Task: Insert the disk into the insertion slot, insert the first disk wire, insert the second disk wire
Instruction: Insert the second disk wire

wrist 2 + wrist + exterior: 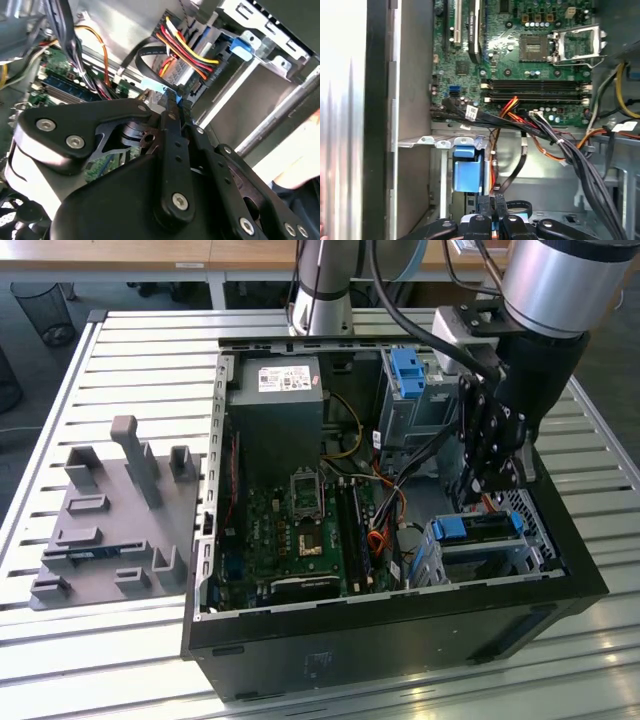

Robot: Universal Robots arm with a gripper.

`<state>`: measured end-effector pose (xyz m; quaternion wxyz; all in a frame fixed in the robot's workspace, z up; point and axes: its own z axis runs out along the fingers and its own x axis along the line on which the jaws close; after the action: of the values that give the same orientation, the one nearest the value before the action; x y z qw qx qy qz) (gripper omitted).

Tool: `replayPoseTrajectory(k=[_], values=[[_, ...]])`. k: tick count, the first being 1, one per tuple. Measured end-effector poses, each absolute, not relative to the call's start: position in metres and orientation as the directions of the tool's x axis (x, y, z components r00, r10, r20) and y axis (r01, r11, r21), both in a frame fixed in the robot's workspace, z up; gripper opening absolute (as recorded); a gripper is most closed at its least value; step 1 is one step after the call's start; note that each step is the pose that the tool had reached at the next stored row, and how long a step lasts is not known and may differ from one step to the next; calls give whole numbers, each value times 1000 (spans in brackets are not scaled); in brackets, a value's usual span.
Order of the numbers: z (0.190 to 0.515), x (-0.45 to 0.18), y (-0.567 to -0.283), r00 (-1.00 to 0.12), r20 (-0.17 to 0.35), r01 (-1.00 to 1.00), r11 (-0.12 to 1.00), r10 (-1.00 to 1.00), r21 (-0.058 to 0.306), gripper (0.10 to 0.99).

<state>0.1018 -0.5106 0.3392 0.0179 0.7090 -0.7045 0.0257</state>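
The disk [478,527], silver in a bright blue carrier, lies in the insertion slot [528,512], the low perforated bay at the case's front corner on the exterior view's right. My gripper [492,488] hangs just above its inner end. In the second wrist view the gripper [175,102] is shut on a light blue connector [151,84] of a flat black disk wire [142,52]. A red, yellow and black wire bundle [187,50] runs into the disk's end. In the first wrist view the gripper [490,202] sits beside the blue carrier [467,172] and the black wire [519,167].
A taller grey cage with a blue clip [405,372] stands behind the gripper. The power supply [275,405] and the motherboard [300,530] take up the rest of the case. Loose cables [385,505] cross its middle. A grey fixture plate [115,520] lies on the slatted table [140,350].
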Motion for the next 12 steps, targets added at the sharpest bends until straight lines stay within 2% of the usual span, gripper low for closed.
replayPoseTrajectory(k=[3,12], values=[[339,102,-514,6,38,-1000,-7,-999,-11,161],[339,102,-520,6,36,-1000,-7,-999,-11,161]])
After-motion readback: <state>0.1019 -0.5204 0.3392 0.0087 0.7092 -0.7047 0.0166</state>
